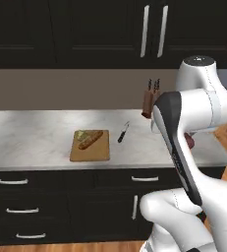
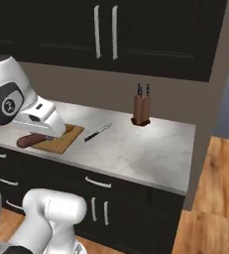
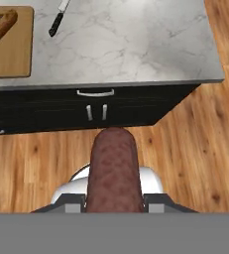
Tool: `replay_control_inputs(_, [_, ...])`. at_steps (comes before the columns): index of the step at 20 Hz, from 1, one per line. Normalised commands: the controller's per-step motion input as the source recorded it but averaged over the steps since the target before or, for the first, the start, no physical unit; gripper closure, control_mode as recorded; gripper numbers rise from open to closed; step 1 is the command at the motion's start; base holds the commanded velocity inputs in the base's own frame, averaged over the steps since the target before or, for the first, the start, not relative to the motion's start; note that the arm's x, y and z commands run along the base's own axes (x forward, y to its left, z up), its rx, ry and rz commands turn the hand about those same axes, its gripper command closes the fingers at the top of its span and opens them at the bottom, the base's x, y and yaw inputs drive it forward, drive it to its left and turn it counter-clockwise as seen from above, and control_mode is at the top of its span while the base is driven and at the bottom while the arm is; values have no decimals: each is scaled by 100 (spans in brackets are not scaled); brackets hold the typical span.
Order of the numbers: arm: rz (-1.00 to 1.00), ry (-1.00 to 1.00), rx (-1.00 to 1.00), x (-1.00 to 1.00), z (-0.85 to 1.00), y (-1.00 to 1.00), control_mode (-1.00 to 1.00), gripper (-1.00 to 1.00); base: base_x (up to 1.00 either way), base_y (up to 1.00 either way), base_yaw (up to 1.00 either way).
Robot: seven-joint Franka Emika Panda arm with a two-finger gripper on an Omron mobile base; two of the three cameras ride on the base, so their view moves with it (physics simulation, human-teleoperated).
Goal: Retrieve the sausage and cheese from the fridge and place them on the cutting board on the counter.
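The gripper [image 3: 113,206] is clamped on the sausage [image 3: 113,171], carried out over the wooden floor (not yet over the counter [image 3: 136,44]). The cutting board [image 3: 9,54] lies ahead and off to the hand view's upper left; the sausage's long axis points straight out along the fingers.
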Motion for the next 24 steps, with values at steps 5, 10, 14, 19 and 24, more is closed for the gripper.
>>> replay_control_inputs(5, [0,0,0,0,0,0,100,100,42,100,0])
replay_control_inputs(10, [0,0,0,0,0,0,100,100,55,100,-2])
replay_control_inputs(14, [0,0,0,0,0,0,100,100,68,80,-3])
replay_control_inputs(19, [0,0,0,0,0,0,100,100,76,33,-9])
replay_control_inputs(24, [0,0,0,0,0,0,100,100,83,-6,-6])
